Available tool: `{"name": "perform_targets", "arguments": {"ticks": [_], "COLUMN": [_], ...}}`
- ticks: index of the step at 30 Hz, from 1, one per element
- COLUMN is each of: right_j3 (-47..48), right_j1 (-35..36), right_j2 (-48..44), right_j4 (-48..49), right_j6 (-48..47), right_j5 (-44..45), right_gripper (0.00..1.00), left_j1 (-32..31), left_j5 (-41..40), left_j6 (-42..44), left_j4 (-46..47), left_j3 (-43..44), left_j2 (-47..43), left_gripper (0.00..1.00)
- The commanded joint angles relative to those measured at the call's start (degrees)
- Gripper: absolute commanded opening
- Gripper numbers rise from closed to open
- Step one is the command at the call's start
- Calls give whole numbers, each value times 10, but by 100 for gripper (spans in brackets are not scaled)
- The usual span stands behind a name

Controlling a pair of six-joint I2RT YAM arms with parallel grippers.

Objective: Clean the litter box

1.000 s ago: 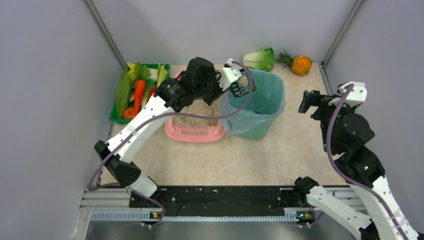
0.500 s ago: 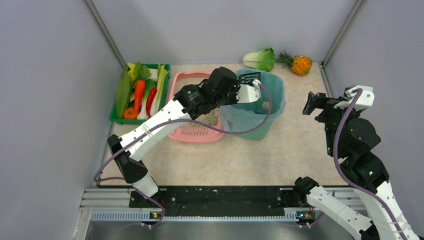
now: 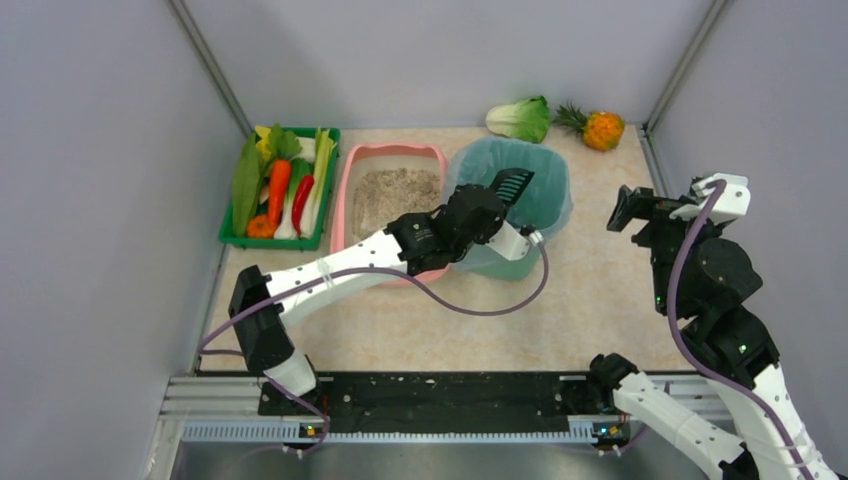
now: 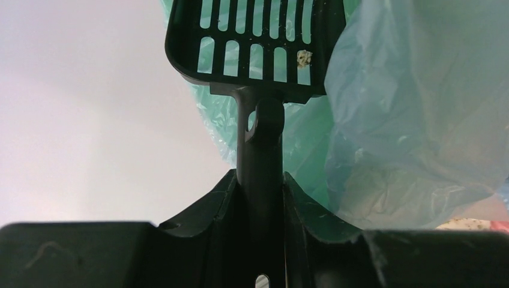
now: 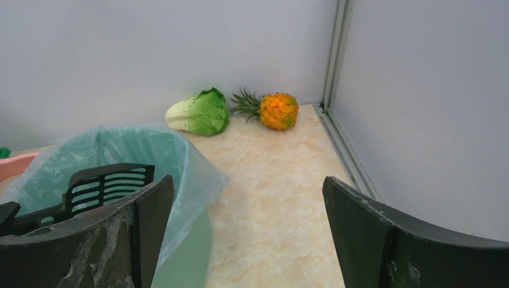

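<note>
The pink litter box [image 3: 343,192] lies at the back left of the table, with grey-beige litter [image 3: 396,190] inside. My left gripper [image 3: 497,213] [image 4: 260,180] is shut on the handle of a black slotted scoop [image 3: 514,185] [image 4: 258,42]. The scoop head hangs over the opening of the teal bag-lined bin [image 3: 548,200] [image 4: 396,120], and one small crumb [image 4: 304,58] is stuck in its slots. Open and holding nothing, my right gripper [image 3: 632,208] [image 5: 246,234] hovers right of the bin [image 5: 120,153], and its view also shows the scoop [image 5: 108,183].
A green crate [image 3: 331,135] of vegetables stands left of the litter box. A lettuce [image 3: 520,118] [image 5: 201,113] and a pineapple [image 3: 600,129] [image 5: 277,111] lie at the back wall. My left arm crosses the litter box's near end.
My left gripper has moved only a little but turned a good way, tilting the scoop above the bin's opening. The litter heap on the scoop is gone. Right arm barely moved.
</note>
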Motion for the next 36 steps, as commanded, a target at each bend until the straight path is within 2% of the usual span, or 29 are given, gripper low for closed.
{"name": "perform_targets", "arguments": {"ticks": [1, 7, 9, 12, 14, 15, 18, 20, 21, 24, 25, 26, 28, 31, 32, 34, 36], "right_j3": [-7, -10, -12, -11, -11, -12, -10, -10, -10, -11, -10, -9, -9, -8, -7, -5, -4], "right_j1": [4, 4, 4, 4, 3, 4, 4, 4, 4, 4, 4, 4, 4, 4, 4, 4, 4], "right_j2": [-11, -14, -14, -12, -11, -12, -12, -13, -12, -13, -12, -11, -8, -10, -10, -10, -12], "right_j4": [9, 8, 8, 9, 11, 11, 12, 11, 11, 11, 12, 12, 12, 12, 11, 10, 9], "right_j6": [-7, -7, -7, -7, -7, -7, -7, -7, -7, -7, -7, -7, -7, -7, -7, -7, -7], "right_j5": [14, 16, 15, 16, 15, 15, 16, 16, 17, 16, 14, 13, 11, 10, 10, 10, 10], "right_gripper": [94, 94, 94, 94, 94, 94, 94, 94, 94, 94, 94, 95, 94, 94, 94, 95, 94], "left_j1": [-1, -3, -2, 10, 17, 19, 16, 21, 27, 18, 15, 14, 14, 25, 27, 30, 37], "left_j5": [-40, -40, -1, -18, 17, 22, -53, 28, 54, -12, 4, 30, 12, 72, 74, 46, 34], "left_j6": [62, 66, 28, -5, -71, -82, -55, -125, -145, -131, -146, -156, -157, -245, -249, -244, -270], "left_j4": [80, 135, 107, 89, -3, -10, -2, -57, -48, -77, -89, -76, -40, -139, -130, -95, -115], "left_j3": [-15, -41, -28, -4, 50, 54, 33, 72, 72, 84, 93, 86, 64, 161, 159, 130, 146], "left_j2": [-40, -66, -74, -66, -48, -46, -33, -40, -51, -24, -25, -36, -43, -13, -18, -26, -17], "left_gripper": [0, 0, 0, 0, 0, 0, 0, 0, 0, 0, 0, 0, 0, 0, 0, 0, 0]}}
